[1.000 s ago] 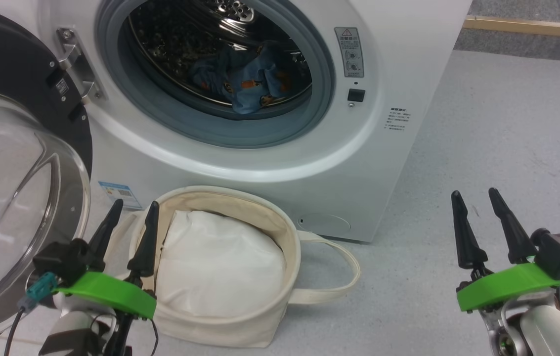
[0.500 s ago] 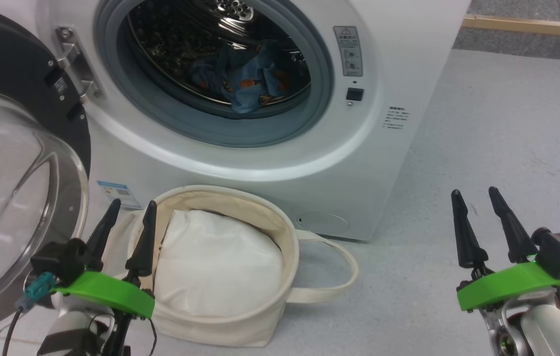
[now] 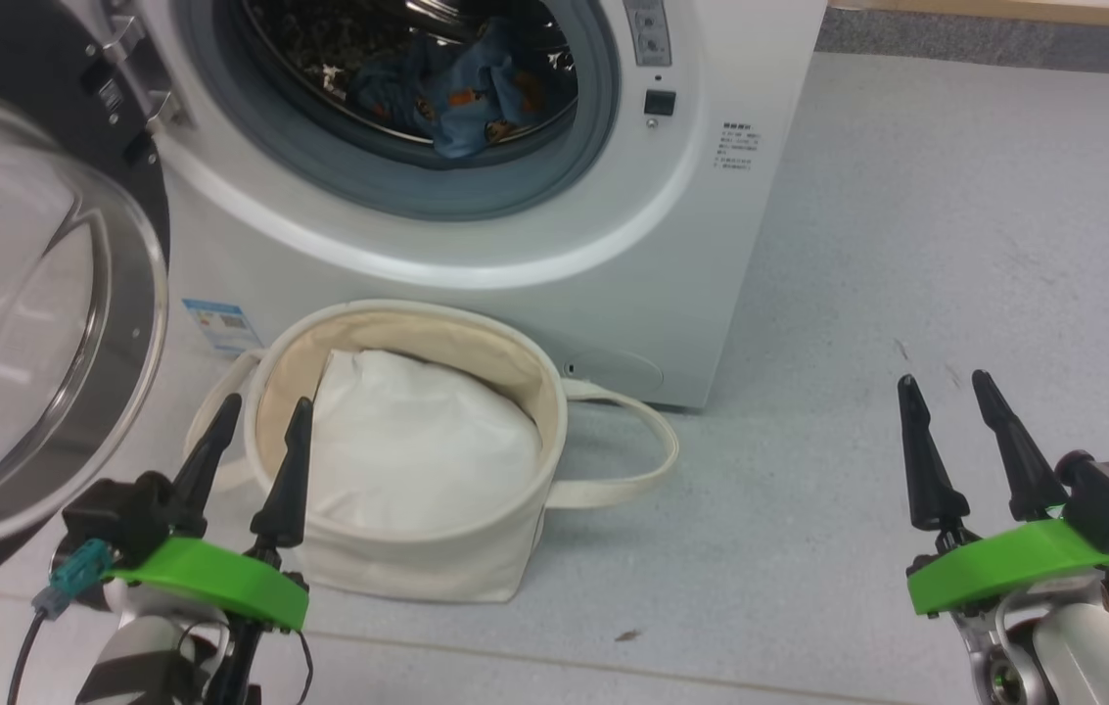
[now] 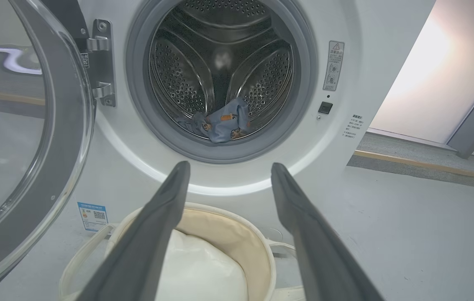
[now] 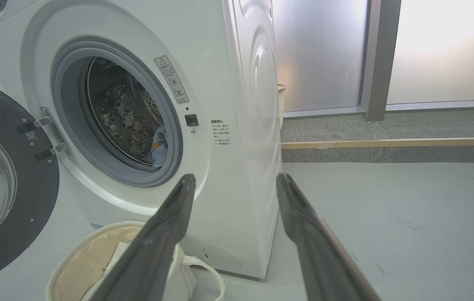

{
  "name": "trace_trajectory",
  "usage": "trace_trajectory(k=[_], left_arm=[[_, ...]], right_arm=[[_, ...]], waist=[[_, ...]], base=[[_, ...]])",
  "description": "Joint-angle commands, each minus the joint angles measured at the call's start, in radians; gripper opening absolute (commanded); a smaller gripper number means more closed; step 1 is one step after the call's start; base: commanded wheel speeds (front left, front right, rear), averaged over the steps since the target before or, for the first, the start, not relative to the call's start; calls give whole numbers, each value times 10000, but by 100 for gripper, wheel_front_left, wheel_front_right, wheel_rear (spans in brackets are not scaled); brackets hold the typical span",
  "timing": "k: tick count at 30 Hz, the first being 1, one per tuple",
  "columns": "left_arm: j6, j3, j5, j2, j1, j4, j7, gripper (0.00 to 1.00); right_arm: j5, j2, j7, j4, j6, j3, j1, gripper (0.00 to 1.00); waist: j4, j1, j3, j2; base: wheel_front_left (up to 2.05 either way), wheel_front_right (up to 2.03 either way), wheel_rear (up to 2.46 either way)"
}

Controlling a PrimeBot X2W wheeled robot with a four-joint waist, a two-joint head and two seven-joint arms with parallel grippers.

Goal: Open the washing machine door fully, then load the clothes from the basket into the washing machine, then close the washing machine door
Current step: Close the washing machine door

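Since the clothes (image 3: pixel 456 93) lie inside the washing machine (image 3: pixel 554 255) at upper centre, with the washing machine door (image 3: pixel 35 294) standing wide at upper left, left gripper (image 3: pixel 260 409) and right gripper (image 3: pixel 941 382) sit spread and empty at the lower corners, seemingly ready for closing

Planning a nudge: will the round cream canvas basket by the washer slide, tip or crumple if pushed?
Probably dents first: the round cream canvas basket has soft, bowed walls. Likely light, its fill being a puffy white bundle, so it may slide on the smooth grey floor. Tipping seems unlikely: it sits low and wide.
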Motion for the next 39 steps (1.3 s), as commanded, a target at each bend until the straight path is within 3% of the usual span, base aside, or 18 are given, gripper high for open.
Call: trace_trajectory(k=[1,25,39], left_arm=[[-57,400,12,224,-355,-362,-118,100],[-8,466,66,-3,40,-383,-118,100],[399,1011,670,-259,34,-177,-118,100]], right_arm=[[22,-100,-122,-315,2,144,-84,100],[29,-39,-122,-293,2,236,30,100],[76,-66,-122,-280,2,407,26,100]], waist=[[20,1,-1,-1],[264,1,-244,-1],[1070,1,-219,-1]], base=[[-133,133,0],[-24,24,0],[0,0,0]])
